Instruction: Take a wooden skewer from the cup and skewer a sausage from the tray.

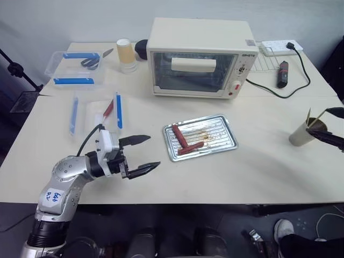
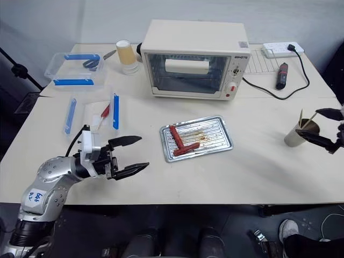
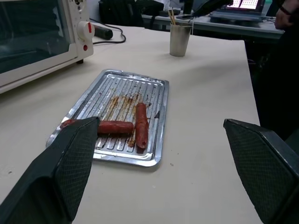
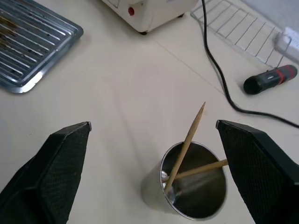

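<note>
On the bench (image 1: 258, 177) I see my right end effector (image 4: 152, 140) spread wide around the cup (image 4: 194, 186) of skewers (image 4: 186, 147), my left end effector (image 1: 145, 153) spread wide too.

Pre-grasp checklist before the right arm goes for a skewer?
1. Right gripper open: ok, fingers spread wide.
2. Gripper lined up on the cup: ok, cup sits between the fingers, just ahead.
3. Wooden skewer reachable: ok, one leans up above the rim; a second lies across the cup's mouth.
4. Cup upright: ok, standing on the table.
5. Sausage ready in the tray: ok, two lie at its left end.
6. Left gripper out of the way: ok, open, left of the tray, holding nothing.
</note>
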Robot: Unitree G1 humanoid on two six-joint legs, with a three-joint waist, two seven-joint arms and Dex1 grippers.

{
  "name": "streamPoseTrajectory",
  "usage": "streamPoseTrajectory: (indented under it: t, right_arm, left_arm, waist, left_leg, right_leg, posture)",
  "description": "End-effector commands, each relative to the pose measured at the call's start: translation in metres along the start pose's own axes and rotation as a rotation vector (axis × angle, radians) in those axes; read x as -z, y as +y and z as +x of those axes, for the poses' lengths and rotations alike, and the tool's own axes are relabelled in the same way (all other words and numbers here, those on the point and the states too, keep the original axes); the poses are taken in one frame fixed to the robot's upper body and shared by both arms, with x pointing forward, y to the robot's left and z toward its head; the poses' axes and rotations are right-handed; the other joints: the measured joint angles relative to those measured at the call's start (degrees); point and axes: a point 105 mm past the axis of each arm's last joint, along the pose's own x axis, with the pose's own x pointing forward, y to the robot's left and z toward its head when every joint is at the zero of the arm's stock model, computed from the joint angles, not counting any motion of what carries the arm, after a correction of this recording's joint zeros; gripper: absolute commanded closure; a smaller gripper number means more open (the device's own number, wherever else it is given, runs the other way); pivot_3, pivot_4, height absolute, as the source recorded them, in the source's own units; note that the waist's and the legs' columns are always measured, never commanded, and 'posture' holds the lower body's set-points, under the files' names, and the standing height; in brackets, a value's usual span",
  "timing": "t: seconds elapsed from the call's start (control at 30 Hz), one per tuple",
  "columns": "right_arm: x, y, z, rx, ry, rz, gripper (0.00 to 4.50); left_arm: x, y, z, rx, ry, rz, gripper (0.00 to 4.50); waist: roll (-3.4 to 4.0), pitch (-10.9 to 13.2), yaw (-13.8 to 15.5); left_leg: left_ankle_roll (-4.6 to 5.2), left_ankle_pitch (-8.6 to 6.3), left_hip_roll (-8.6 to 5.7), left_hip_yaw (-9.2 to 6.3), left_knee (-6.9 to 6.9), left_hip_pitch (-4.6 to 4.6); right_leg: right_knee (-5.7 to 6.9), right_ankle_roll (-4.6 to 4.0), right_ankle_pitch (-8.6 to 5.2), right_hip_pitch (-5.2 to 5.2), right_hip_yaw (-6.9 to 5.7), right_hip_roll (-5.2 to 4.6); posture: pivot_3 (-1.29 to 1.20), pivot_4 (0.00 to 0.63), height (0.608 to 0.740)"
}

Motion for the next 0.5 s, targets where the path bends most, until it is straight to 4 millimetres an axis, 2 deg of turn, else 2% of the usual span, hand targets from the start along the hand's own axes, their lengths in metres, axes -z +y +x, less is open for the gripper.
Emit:
streamPoseTrajectory:
  t: [0.03, 0.23, 0.43, 0.5]
  right_arm:
    - [-0.005, -0.013, -0.002, 0.02, 0.033, -0.042, 0.02]
    - [-0.001, -0.027, 0.01, 0.066, 0.074, -0.012, 0.02]
    - [-0.002, -0.027, 0.023, 0.044, 0.072, -0.001, 0.02]
    - [-0.003, -0.027, 0.026, 0.048, 0.071, -0.004, 0.4]
  left_arm:
    - [-0.01, -0.006, 0.001, 0.001, -0.028, 0.032, 0.0]
    - [-0.009, -0.011, -0.001, -0.008, -0.025, 0.027, 0.0]
    - [-0.011, -0.009, -0.004, -0.025, -0.027, 0.025, 0.0]
    - [-0.011, -0.009, -0.004, -0.026, -0.026, 0.025, 0.0]
  waist:
    - [0.01, 0.01, -0.09]
    - [0.01, 0.01, -0.35]
    - [0.02, 0.01, -0.37]
    - [0.03, 0.01, -0.31]
  left_leg:
    - [0.0, 0.0, 0.0, 0.0, -0.01, -0.02]
    - [-0.01, 0.0, -0.01, 0.02, -0.01, -0.01]
    - [-0.01, 0.01, 0.0, 0.06, 0.0, -0.02]
    - [-0.02, 0.01, 0.0, 0.05, 0.0, -0.02]
  right_leg:
    - [0.0, 0.0, 0.0, -0.02, 0.0, 0.0]
    - [-0.01, 0.0, 0.0, -0.02, -0.01, 0.01]
    - [0.01, 0.0, 0.0, -0.05, 0.01, 0.01]
    - [0.02, 0.0, 0.0, -0.05, 0.01, 0.01]
  posture:
    - [0.0, 0.15, 0.74]
    - [0.0, 0.15, 0.74]
    - [0.0, 0.15, 0.74]
    - [0.0, 0.15, 0.74]
